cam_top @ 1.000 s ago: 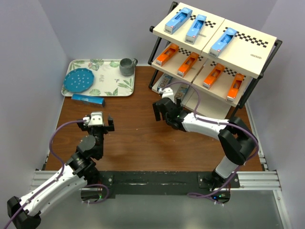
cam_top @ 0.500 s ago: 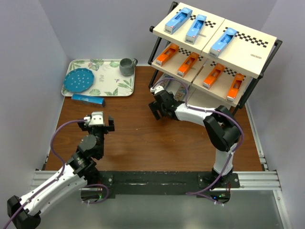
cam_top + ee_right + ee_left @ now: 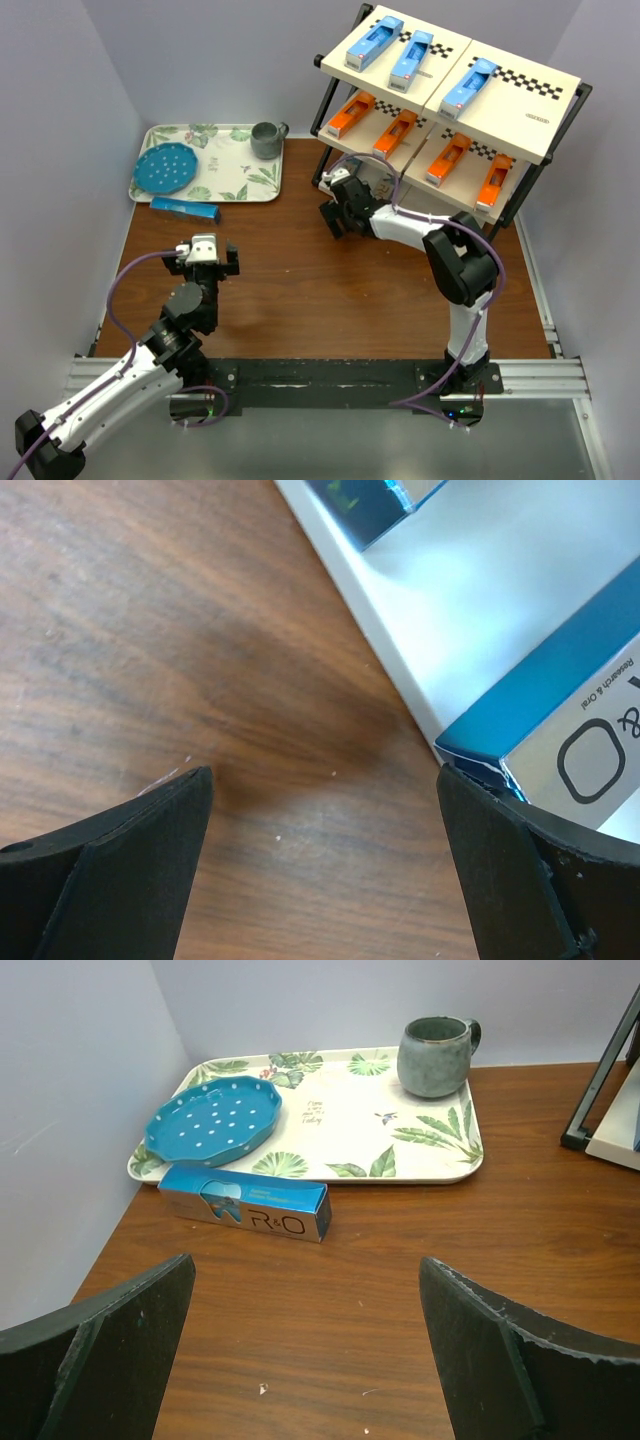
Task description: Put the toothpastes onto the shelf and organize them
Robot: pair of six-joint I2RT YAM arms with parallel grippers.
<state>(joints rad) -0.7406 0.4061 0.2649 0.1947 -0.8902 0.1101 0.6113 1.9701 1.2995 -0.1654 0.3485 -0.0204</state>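
Observation:
The shelf (image 3: 520, 105) stands at the back right. Its top board carries three light blue toothpastes (image 3: 411, 57) and its middle board several orange ones (image 3: 394, 135). One teal-and-grey toothpaste (image 3: 185, 209) (image 3: 245, 1203) lies on the table in front of the tray. My right gripper (image 3: 337, 218) (image 3: 325, 772) is open and low at the front left corner of the shelf's bottom board (image 3: 480, 590). Its right finger sits right beside the end of a grey-and-teal box (image 3: 560, 730) lying there. My left gripper (image 3: 206, 262) (image 3: 305, 1263) is open and empty, facing the loose box from a distance.
A leaf-patterned tray (image 3: 240, 190) (image 3: 440, 1165) at the back left holds a blue dotted dish (image 3: 166, 167) (image 3: 213, 1120) and a grey mug (image 3: 267, 139) (image 3: 434, 1055). Walls close in the left, back and right sides. The shelf's black leg (image 3: 600, 1080) shows at the left wrist view's right edge.
My right arm has swung back and away from me, bringing its open gripper up to the shelf's bottom tier. The left arm has not moved.

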